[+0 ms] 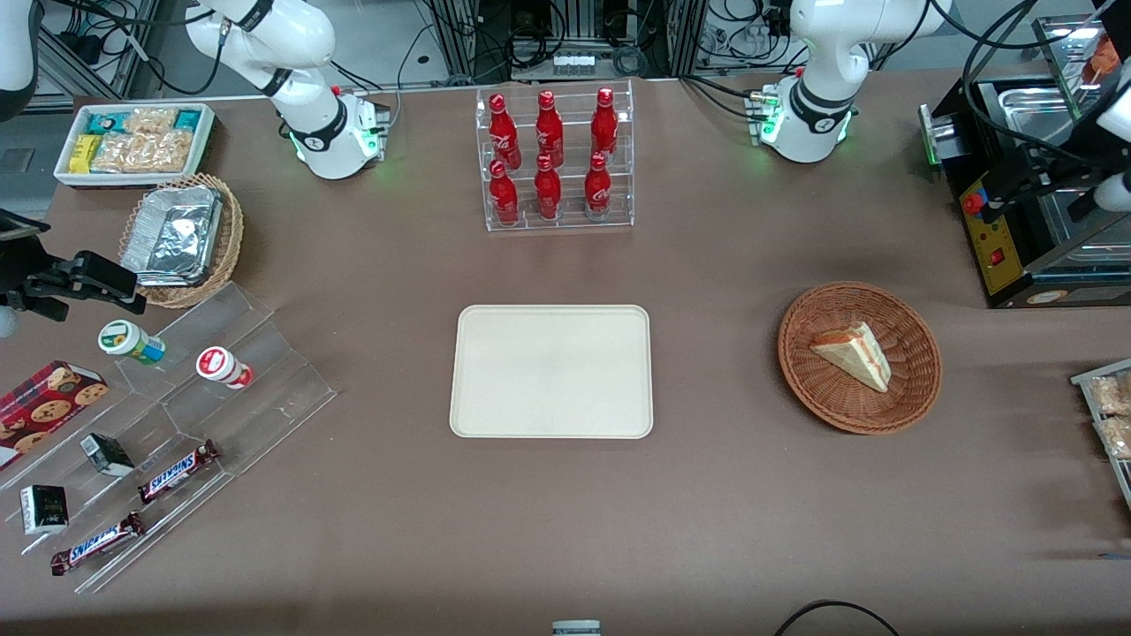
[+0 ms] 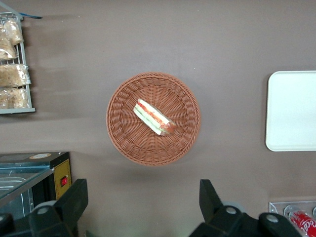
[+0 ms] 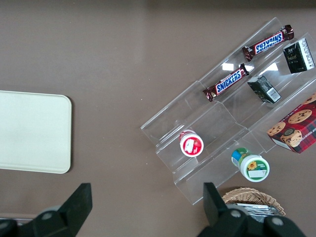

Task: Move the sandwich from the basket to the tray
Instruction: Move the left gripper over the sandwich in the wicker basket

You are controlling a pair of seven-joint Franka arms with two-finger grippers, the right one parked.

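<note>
The sandwich (image 1: 853, 353) (image 2: 154, 117) is a pale wedge with red and green filling, lying in the round reddish-brown basket (image 1: 795, 371) (image 2: 116, 128) toward the working arm's end of the table. The cream tray (image 1: 552, 371) (image 2: 294, 111) lies flat at the table's middle, bare, well apart from the basket. My gripper (image 1: 1016, 190) (image 2: 143, 197) hangs high above the table beside the black machine, farther from the front camera than the basket. It is open, its fingers wide apart with nothing between them.
A black machine (image 1: 1016, 238) (image 2: 34, 173) stands close to the basket. A rack of snack packets (image 1: 1109, 415) (image 2: 12, 64) sits at the table's edge. A clear rack of red bottles (image 1: 557, 159) stands farther back than the tray. An acrylic snack stand (image 1: 177, 415) lies toward the parked arm's end.
</note>
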